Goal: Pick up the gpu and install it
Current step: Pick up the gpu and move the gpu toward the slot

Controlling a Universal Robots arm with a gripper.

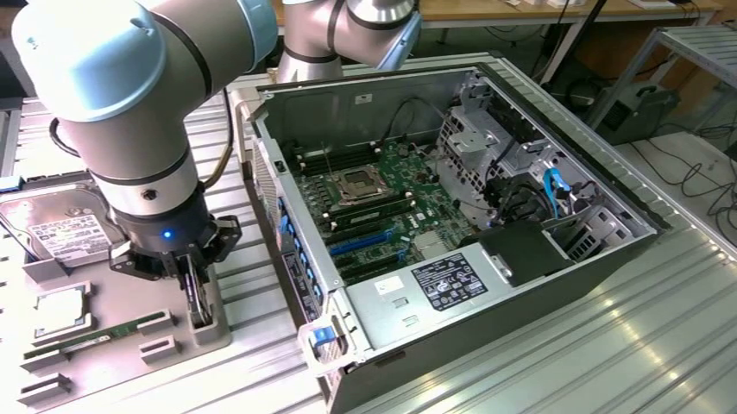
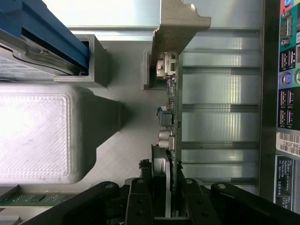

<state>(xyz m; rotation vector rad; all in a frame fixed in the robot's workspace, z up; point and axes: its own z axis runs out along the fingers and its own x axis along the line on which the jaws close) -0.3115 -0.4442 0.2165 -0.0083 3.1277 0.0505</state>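
Exterior view. The end effector is lowered into the grey holder on the surface. Its fingers straddle the graphics card, which stands on edge in a slot of that holder. The hard drive and memory stick sit in the same holder, on the side of the end effector away from the open computer case. The case itself lies just beside the holder on the opposite side.

Wrist view. The card is seen edge-on, running straight out from the end effector to its pale metal bracket at the far end. The black fingers are drawn in narrow against both faces, so the card appears clamped. It has not been lifted: the bracket end sits in the holder's upright.

Risks, as judged:
- The hold is at one end, with the bracket end unsupported. The card may droop or pivot on lifting.
- A lift that is not straight could jam the card in the slot and drag the holder.
- Finger pressure falls near the fan and components, so a slip or damage is possible.
- The case wall is close, so a wide swing could strike it.
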